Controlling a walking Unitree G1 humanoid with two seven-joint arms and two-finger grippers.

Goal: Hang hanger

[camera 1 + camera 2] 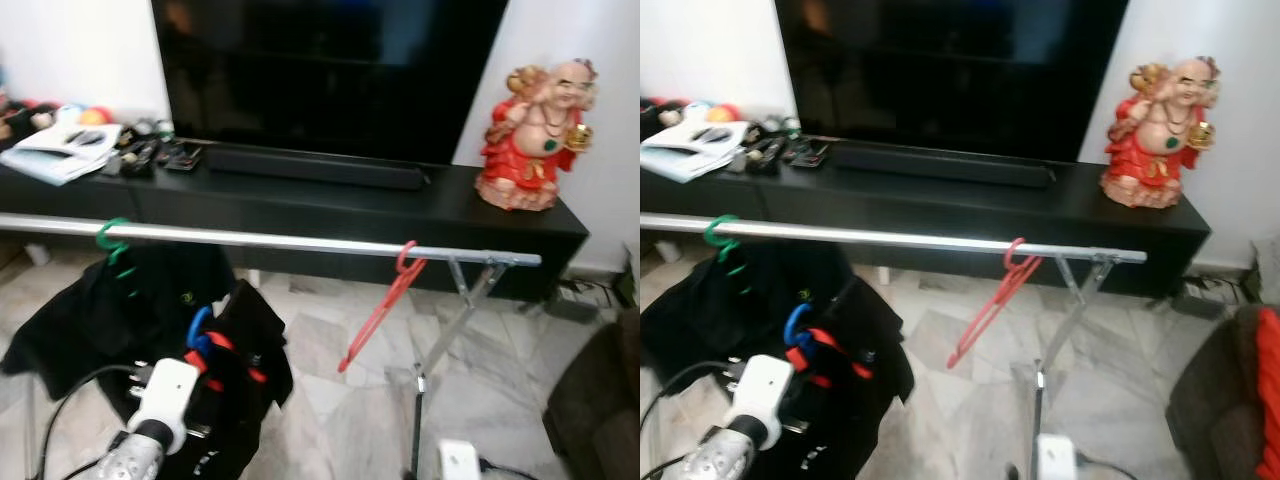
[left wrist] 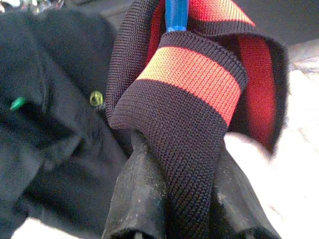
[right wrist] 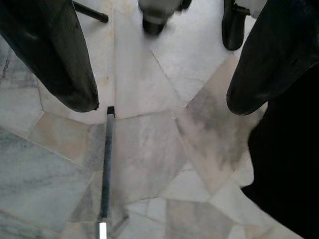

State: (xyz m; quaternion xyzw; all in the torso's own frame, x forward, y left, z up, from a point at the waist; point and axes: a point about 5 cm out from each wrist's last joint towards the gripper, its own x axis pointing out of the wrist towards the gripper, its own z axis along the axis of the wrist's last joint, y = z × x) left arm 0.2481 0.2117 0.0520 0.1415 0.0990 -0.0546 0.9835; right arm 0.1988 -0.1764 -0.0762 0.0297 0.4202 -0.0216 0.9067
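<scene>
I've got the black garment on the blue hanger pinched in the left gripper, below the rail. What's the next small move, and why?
Probably lift the left gripper straight up toward the rail. Its fingers are shut on the garment's striped collar, and the blue hanger hook sits well below the bar. The free stretch between the green hanger and the red hanger looks like the spot to aim for.

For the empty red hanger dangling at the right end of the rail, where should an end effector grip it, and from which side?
Grip the red hanger on its neck just below the hook, coming from the robot's side of the rail. It hangs tilted, its long arm slanting down to the left, so the lower end would likely swing if held there. The neck sits close to the rail, with the stand's braces to its right.
</scene>
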